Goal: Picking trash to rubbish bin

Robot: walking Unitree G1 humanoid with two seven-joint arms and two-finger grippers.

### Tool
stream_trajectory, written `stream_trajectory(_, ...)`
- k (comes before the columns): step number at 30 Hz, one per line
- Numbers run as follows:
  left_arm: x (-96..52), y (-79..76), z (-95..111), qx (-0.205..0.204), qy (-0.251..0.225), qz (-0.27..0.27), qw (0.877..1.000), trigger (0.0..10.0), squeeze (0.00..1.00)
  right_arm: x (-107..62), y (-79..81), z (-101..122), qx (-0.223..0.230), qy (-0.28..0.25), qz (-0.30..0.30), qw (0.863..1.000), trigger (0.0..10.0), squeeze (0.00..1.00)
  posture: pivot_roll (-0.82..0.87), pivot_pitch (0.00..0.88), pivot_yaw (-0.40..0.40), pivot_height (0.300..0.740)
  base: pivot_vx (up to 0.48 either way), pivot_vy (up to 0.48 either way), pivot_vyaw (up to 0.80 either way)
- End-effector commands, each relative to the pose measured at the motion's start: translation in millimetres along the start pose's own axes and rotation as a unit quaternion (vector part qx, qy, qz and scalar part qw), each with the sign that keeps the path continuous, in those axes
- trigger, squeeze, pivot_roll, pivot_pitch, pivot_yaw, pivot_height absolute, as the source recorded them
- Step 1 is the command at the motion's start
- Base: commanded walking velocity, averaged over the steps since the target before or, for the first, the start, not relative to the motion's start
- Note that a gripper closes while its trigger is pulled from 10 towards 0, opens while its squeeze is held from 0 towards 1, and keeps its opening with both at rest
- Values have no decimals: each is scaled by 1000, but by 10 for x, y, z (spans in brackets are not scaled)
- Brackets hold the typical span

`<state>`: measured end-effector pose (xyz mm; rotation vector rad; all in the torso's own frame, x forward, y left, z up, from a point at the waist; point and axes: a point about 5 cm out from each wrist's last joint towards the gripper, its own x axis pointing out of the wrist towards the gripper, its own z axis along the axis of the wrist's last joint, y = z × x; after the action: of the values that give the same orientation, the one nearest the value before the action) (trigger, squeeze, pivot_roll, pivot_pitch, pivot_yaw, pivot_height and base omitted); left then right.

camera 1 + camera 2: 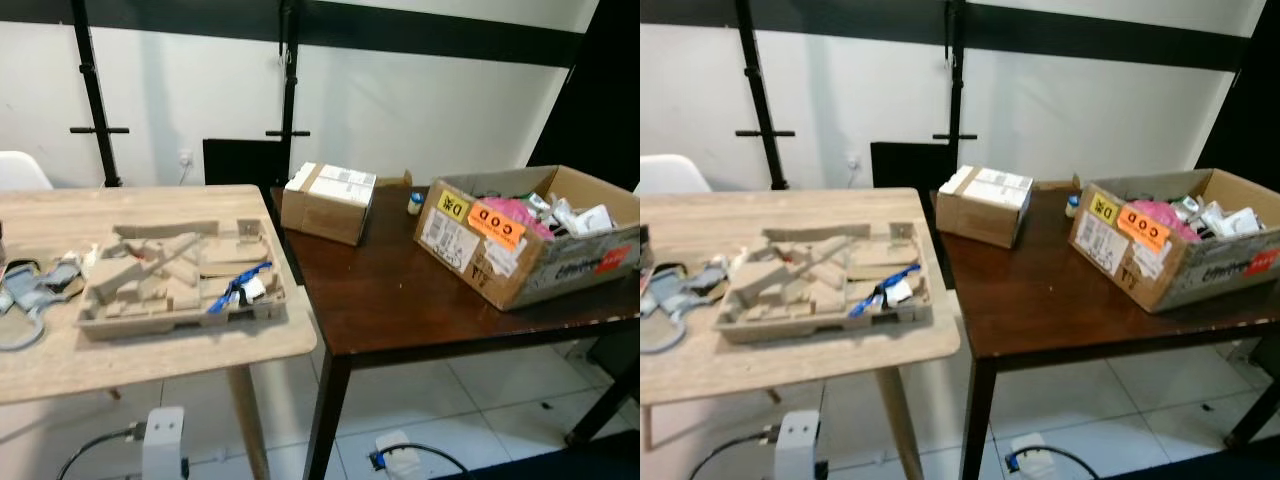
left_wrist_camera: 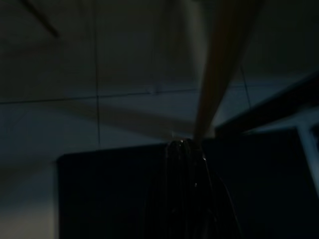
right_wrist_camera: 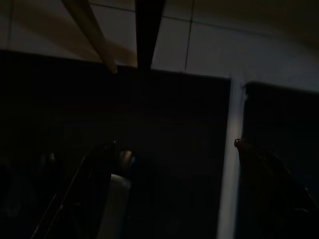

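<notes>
Both grippers are moving in shade, the left gripper pressed closed, the right gripper spread open and empty, while the moulded beige pulp tray of scraps is sitting on the pale wooden table, likely spilling if lifted unevenly.

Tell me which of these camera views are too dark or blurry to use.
Left and right eye views: evenly lit, slightly soft, yet the pulp tray and open cardboard box read clearly. Left wrist view: nearly black, with the closed gripper, floor tiles and two table legs faintly visible. Right wrist view: dark too, with the right gripper in silhouette.
</notes>
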<state>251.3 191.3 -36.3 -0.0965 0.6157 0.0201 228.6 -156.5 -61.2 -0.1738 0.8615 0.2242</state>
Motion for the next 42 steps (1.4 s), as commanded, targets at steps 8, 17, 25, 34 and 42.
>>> stream_trajectory(8,-30,71,-60,4,10,7,1000,10000,0,12,52,34,8,-4,5,1000,10000,0,62,0,-52,740,272,0,0)
stream_trajectory(17,-52,87,-88,23,8,2,1000,10000,0,10,74,2,11,-2,5,1000,10000,0,72,0,-50,740,0,0,0)
stream_trajectory(25,-77,67,-169,37,21,-10,999,10000,0,5,95,-36,9,2,8,1000,10000,0,81,0,-59,740,0,0,0)
stream_trajectory(34,-78,11,-235,41,47,-29,998,10000,0,1,89,-66,-2,8,3,1000,10000,0,70,0,-62,740,0,0,0)
stream_trajectory(42,-144,99,-443,100,120,-1,988,10000,0,-17,72,-186,10,40,-4,999,10000,0,60,0,-57,740,0,0,0)
